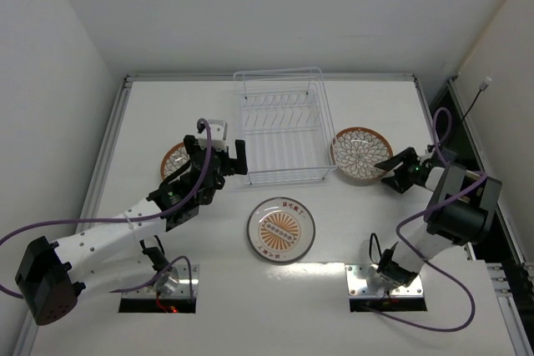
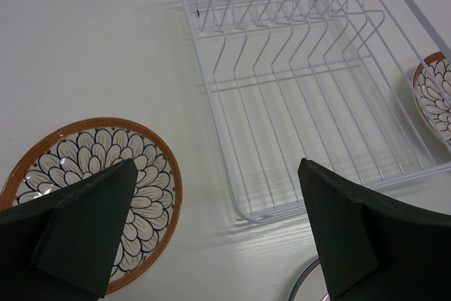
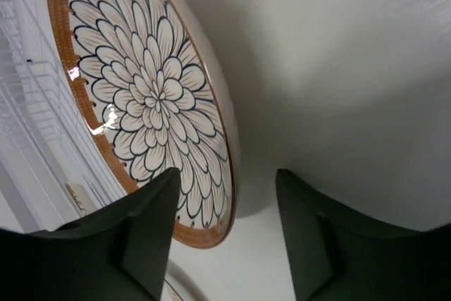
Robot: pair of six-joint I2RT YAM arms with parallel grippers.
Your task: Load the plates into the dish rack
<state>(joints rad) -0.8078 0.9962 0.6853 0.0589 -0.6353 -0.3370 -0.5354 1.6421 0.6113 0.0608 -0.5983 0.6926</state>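
The white wire dish rack (image 1: 279, 127) stands at mid table with nothing in its slots. One petal-patterned plate (image 1: 173, 158) with an orange-brown rim lies left of it, a matching plate (image 1: 361, 154) right of it, and the orange sunburst plate (image 1: 281, 229) in front. My left gripper (image 1: 219, 158) hangs open between the left plate (image 2: 70, 167) and the rack (image 2: 303, 82). My right gripper (image 1: 392, 164) straddles the near rim of the right plate (image 3: 148, 89): one finger is over its face, the other outside the rim, and a gap still shows.
A metal rail (image 1: 113, 147) runs along the table's left edge, and white walls close in at the back and left. Purple cables (image 1: 417, 223) loop beside both arms. The sunburst plate's rim (image 2: 303, 283) lies well in front of my left gripper's right finger.
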